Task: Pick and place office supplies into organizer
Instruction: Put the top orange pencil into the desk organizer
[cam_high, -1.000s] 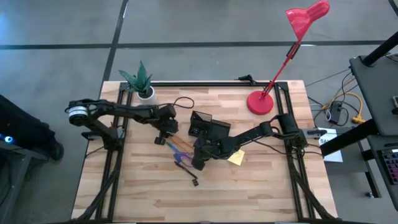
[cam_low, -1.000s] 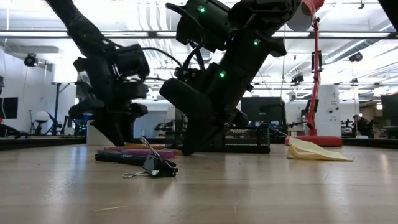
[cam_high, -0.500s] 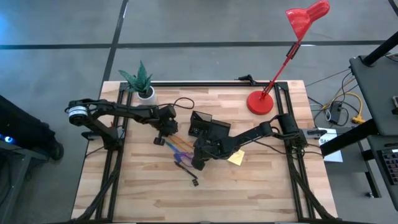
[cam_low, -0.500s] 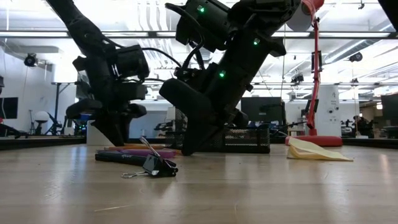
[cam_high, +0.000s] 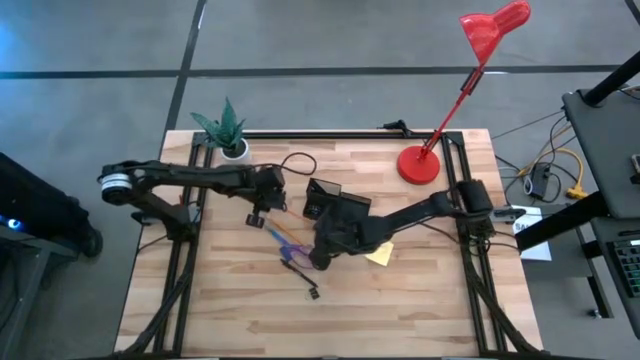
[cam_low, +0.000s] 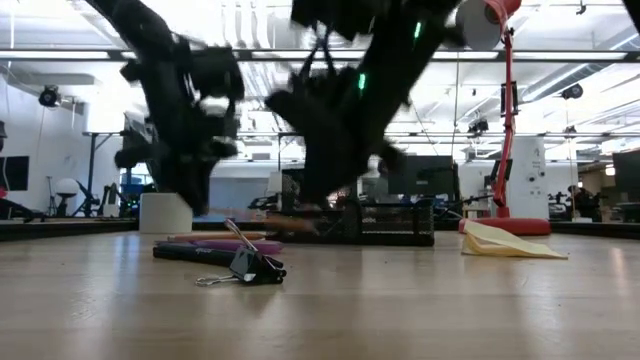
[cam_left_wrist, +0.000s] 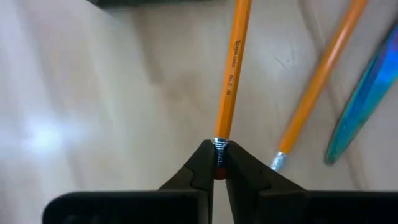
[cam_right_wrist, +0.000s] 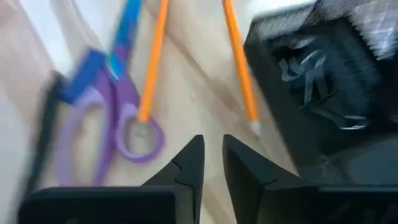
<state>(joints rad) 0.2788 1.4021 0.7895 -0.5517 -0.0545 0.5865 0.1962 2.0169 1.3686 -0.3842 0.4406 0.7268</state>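
One orange pencil (cam_left_wrist: 231, 68) (cam_left_wrist: 318, 81) and purple-handled scissors (cam_right_wrist: 118, 118) lie on the wood table left of the black organizer (cam_high: 335, 207). My left gripper (cam_high: 262, 213) is shut on another pencil. My right gripper (cam_high: 320, 260) hovers over the scissors and pencil with its fingers a little apart and nothing between them. A dark pen (cam_low: 195, 252) and a black clip (cam_low: 248, 266) lie nearer the front. The yellow sticky-note pad (cam_high: 380, 255) lies curled to the right. My left gripper pinches the orange pencil at its eraser end (cam_left_wrist: 220, 147), by the metal band, between its two fingertips. The pencil runs straight on from the fingers toward the organizer. I cannot tell whether its far end rests on the table.
A white plant pot (cam_high: 235, 150) stands at the far left corner and a red desk lamp's base (cam_high: 418, 165) at the far right. The near half of the table holds only the clip and the pen.
Both grippers have gone up from the table top. My right gripper has risen more and is blurred with motion. My left gripper has shifted slightly toward the table's far edge.
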